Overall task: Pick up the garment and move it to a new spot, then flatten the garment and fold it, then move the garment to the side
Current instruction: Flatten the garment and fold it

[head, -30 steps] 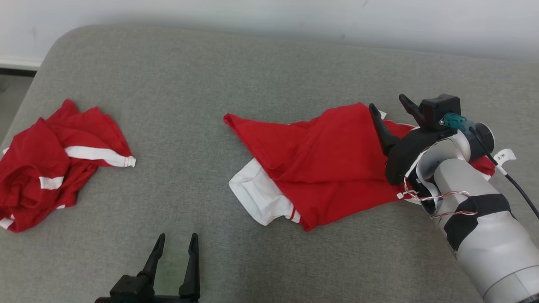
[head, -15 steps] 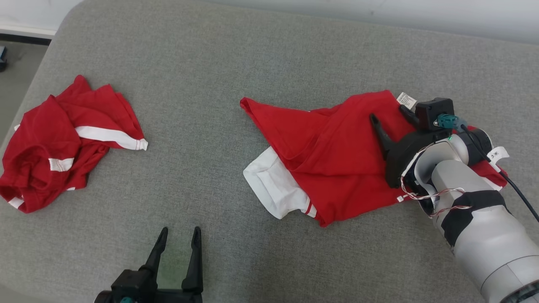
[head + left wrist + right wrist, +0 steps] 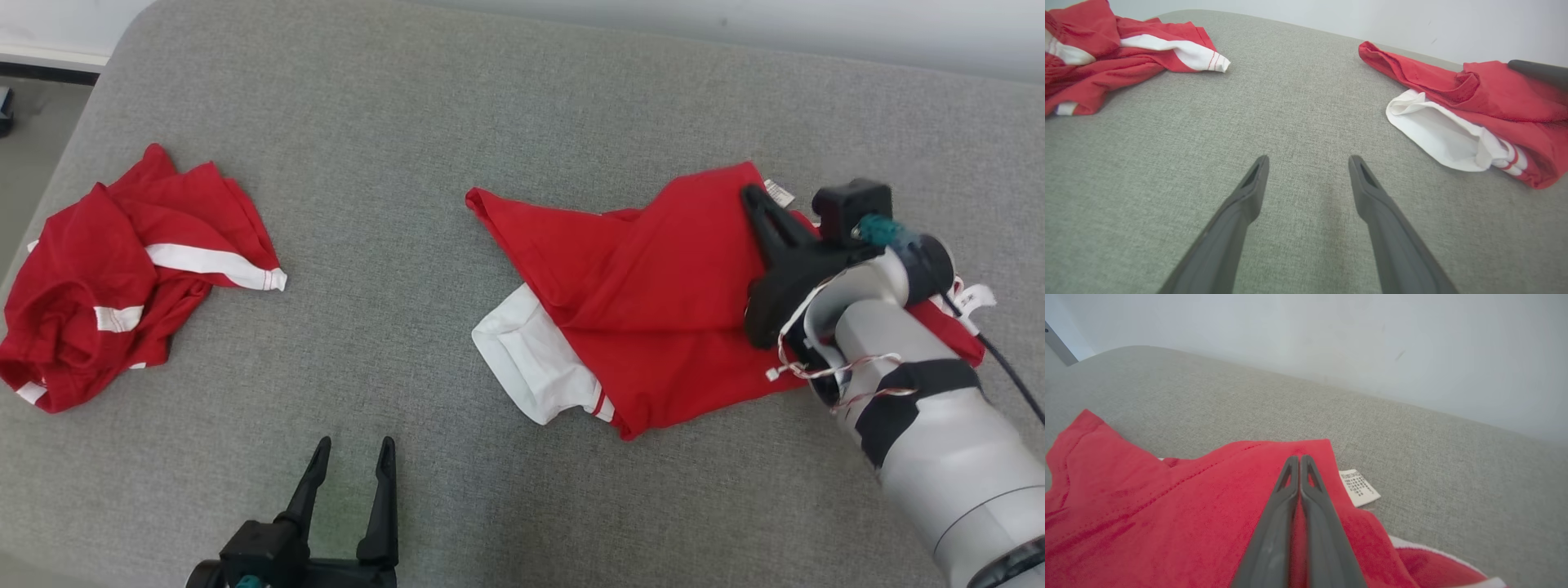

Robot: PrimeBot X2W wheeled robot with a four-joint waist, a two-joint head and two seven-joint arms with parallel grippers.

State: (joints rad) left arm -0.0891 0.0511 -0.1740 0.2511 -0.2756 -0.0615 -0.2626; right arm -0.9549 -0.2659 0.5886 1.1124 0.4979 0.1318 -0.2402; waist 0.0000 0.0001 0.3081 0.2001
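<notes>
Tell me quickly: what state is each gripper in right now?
Left gripper: open, holding nothing.
Right gripper: closed on the far edge of the red shirt.

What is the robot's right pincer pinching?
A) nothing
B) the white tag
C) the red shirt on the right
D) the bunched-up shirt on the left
C: the right pincer is shut on the far edge of the red shirt, with the tag lying free beside it.
</notes>
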